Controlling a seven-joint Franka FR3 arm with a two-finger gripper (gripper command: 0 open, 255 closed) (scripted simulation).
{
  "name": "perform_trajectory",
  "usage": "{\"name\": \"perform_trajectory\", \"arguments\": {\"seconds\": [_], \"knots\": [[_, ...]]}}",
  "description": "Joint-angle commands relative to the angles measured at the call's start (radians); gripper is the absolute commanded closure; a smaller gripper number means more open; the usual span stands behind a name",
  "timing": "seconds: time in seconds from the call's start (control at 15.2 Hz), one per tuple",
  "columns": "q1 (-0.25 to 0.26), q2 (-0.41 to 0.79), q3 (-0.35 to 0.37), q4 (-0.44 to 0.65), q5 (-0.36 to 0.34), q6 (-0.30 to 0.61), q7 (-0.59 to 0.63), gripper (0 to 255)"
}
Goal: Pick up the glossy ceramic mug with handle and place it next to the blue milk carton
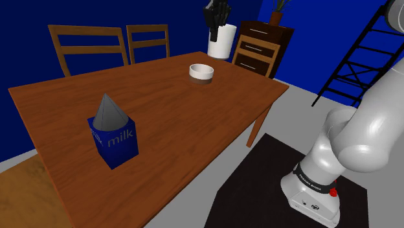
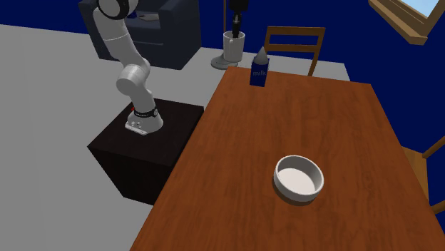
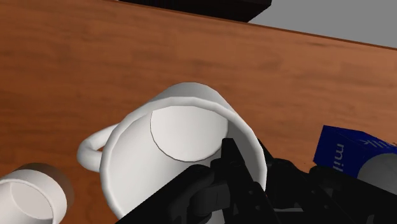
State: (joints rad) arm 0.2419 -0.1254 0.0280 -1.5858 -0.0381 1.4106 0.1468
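Observation:
A glossy white mug (image 1: 220,41) with a handle hangs in the air above the brown wooden table (image 1: 162,110), clasped at its rim by my black gripper (image 1: 218,24), which is shut on it. In the wrist view one finger (image 3: 231,159) reaches inside the mug (image 3: 172,137); its handle (image 3: 92,149) points away from the carton. The blue milk carton (image 1: 113,135) with a grey peaked top stands near the table's front in the shoulder view. In the second exterior view the mug (image 2: 233,50) hangs beside the carton (image 2: 259,70) at the table's far end, under the gripper (image 2: 236,30).
A white bowl (image 1: 201,72) with a brown base sits on the table on the other side of the mug from the carton; it is also nearest the camera in the second exterior view (image 2: 299,178). Wooden chairs (image 1: 90,45) line the far side. A dark dresser (image 1: 262,46) stands behind.

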Motion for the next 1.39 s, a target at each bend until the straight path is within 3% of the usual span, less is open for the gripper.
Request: {"name": "perform_trajectory", "arguments": {"seconds": [0.0,0.73,1.32], "knots": [[0.021,0.001,0.027,-0.006,0.006,0.005,0.05,255],[0.15,0.119,0.187,0.134,0.017,-0.026,0.341,255],[0.148,0.074,0.183,-0.044,0.026,0.108,0.336,255]]}}
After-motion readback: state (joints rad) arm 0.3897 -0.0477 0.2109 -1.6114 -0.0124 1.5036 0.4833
